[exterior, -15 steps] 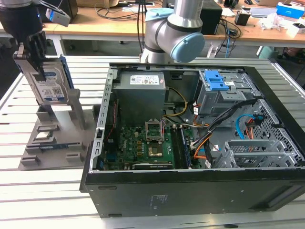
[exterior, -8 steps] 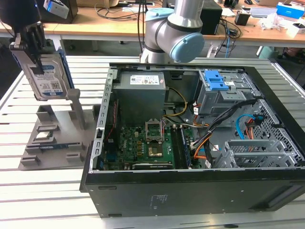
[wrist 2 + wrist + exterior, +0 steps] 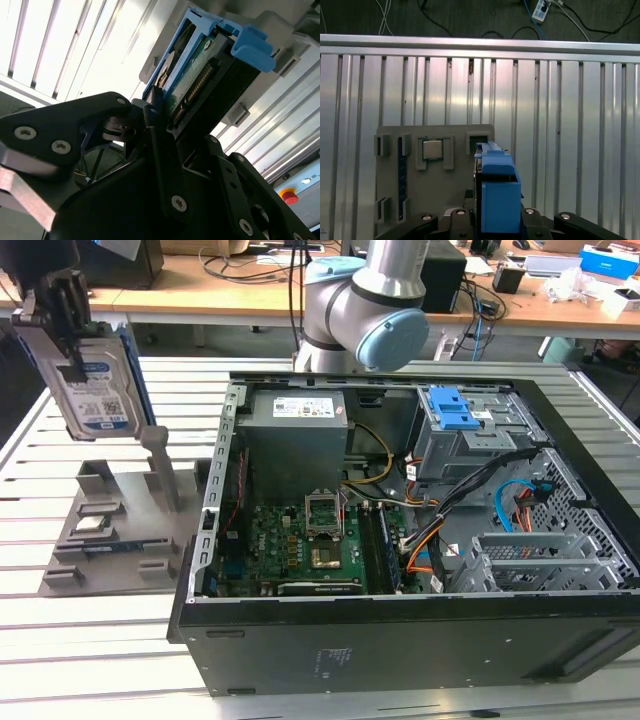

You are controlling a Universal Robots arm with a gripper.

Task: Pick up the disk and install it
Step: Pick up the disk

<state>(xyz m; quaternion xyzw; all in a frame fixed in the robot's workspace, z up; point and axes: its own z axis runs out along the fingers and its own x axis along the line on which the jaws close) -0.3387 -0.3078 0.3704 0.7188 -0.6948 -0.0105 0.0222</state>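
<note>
The disk [image 3: 95, 385], a silver-grey drive with a white-and-blue label and a blue bracket, hangs upright in the air at the exterior view's far left. My gripper [image 3: 70, 335] is shut on its upper end. It hangs above the grey holder plate [image 3: 120, 525], clear of the plate's post. In the second wrist view the disk [image 3: 197, 85] sits between the black fingers [image 3: 156, 131], connector edge showing. The first wrist view looks down the disk's blue bracket [image 3: 497, 192] from my gripper [image 3: 497, 227] to the holder plate [image 3: 445, 175] below.
The open computer case [image 3: 400, 650] lies to the exterior view's right of the holder. Inside are a grey power supply [image 3: 297, 420], the motherboard [image 3: 320, 540] and a drive cage with a blue latch [image 3: 450, 410]. A processor chip [image 3: 92, 525] rests on the holder. The arm's joints [image 3: 370, 310] stand behind the case.
</note>
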